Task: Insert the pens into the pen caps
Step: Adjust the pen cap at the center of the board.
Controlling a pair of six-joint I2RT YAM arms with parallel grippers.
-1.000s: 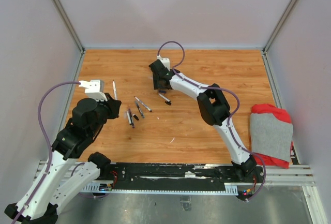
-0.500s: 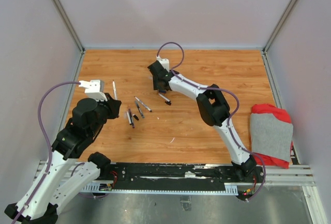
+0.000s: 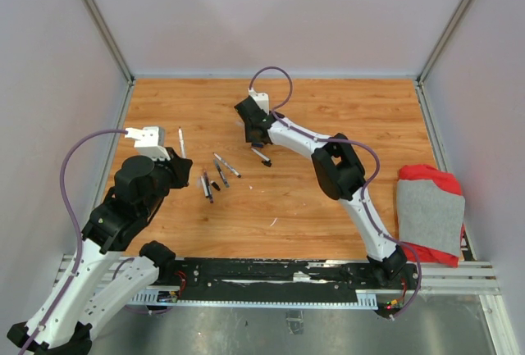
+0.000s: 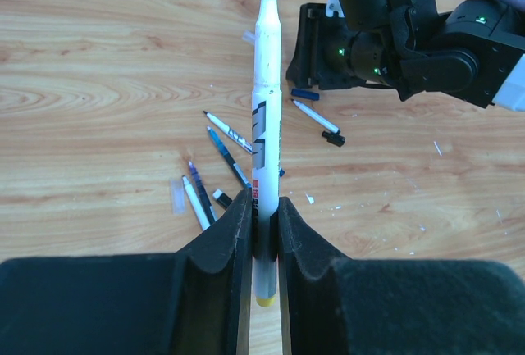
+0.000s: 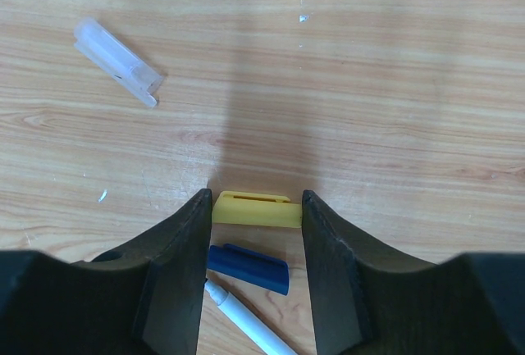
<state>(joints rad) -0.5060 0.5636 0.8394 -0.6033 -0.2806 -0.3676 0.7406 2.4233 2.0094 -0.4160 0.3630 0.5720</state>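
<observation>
My left gripper [image 4: 262, 207] is shut on a white pen [image 4: 264, 117] with a yellow rear end, held above the table with its dark tip pointing away. The same pen [image 3: 181, 142] shows in the top view. My right gripper [image 5: 257, 207] is down on the table, its pads touching both ends of a yellow pen cap [image 5: 254, 209] lying crosswise. A dark blue cap [image 5: 248, 267] and a white pen [image 5: 246, 322] lie just behind it between the fingers. Several more pens [image 4: 230, 146] and a black cap [image 4: 221, 199] lie left of centre.
A clear cap [image 5: 117, 61] lies on the wood ahead and left of the right gripper. A red and grey cloth [image 3: 431, 211] sits at the table's right edge. Grey walls close in the back and sides.
The right gripper's jaws have narrowed around the yellow cap. The left arm and its pen have not moved.
</observation>
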